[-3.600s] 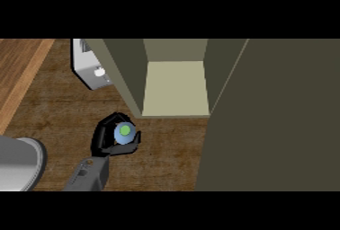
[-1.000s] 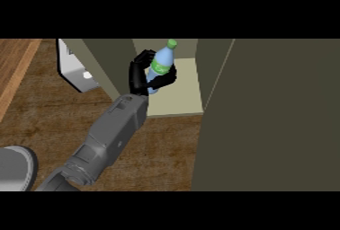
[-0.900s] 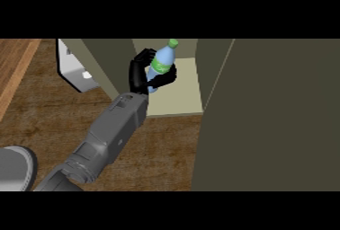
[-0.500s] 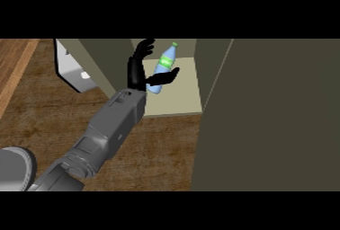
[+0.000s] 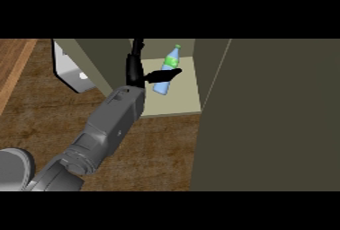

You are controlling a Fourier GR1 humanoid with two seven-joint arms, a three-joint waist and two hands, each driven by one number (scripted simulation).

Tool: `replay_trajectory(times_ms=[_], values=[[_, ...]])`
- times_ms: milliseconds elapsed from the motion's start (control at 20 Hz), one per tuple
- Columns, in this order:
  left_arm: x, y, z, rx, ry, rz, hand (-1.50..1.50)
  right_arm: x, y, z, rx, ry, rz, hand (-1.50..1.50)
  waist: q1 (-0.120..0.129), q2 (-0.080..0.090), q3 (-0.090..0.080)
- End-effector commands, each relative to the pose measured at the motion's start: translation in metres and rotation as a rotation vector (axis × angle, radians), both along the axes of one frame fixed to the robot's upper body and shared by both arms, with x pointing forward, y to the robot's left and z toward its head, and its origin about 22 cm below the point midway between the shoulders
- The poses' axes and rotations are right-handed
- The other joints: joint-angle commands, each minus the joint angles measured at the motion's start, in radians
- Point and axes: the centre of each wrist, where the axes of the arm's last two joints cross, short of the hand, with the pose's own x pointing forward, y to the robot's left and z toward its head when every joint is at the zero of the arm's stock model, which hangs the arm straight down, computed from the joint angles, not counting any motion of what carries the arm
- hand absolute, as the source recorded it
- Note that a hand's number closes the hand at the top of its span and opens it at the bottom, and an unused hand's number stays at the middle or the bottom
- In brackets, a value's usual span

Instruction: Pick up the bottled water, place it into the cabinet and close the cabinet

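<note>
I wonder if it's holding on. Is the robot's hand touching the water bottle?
Cannot tell. In the head view the thumb of the left hand crosses in front of the bottled water, showing neither a gap nor contact plainly.

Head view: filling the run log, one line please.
left hand: open by bottled water; bottled water: tilted inside cabinet; cabinet door: open

The left hand [image 5: 136, 68] is inside the cabinet [image 5: 208, 63], fingers straight. Just right of the fingers, a tilted bottle [image 5: 168, 71] blocks the way, right at the thumb. The side wall [image 5: 100, 56] stands close on the fingers' left. Toward the wrist, the shelf floor [image 5: 178, 99] has room. Far right, the big open door [image 5: 279, 112] blocks that side.
</note>
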Motion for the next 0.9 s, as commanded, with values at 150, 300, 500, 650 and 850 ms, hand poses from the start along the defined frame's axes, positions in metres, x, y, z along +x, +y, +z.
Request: replay_trajectory(times_ms=[150, 300, 500, 650, 850], values=[[0.007, -0.015, 0.020, 0.012, -0.035, -0.061, -1.50, -0.007, -0.004, 0.007, 0.041, -0.009, 0.016, -1.50, -0.005, -0.002, 0.001], [0.004, -0.012, 0.014, -0.060, -0.092, -0.151, -1.50, -0.012, -0.006, 0.013, 0.025, -0.004, -0.005, -1.50, 0.002, -0.003, 0.000], [0.003, -0.015, 0.016, -0.181, -0.127, -0.325, -1.50, -0.011, -0.005, 0.010, 0.028, -0.017, 0.003, -1.50, 0.017, -0.010, 0.000], [0.008, -0.023, 0.032, -0.228, -0.108, -0.382, -1.50, -0.006, -0.002, 0.007, 0.022, -0.013, -0.007, -1.50, 0.023, -0.015, 0.000], [0.000, -0.023, 0.025, -0.290, -0.114, -0.388, -1.50, 0.007, -0.014, -0.001, 0.002, -0.001, 0.001, -1.50, 0.036, -0.020, 0.002]])
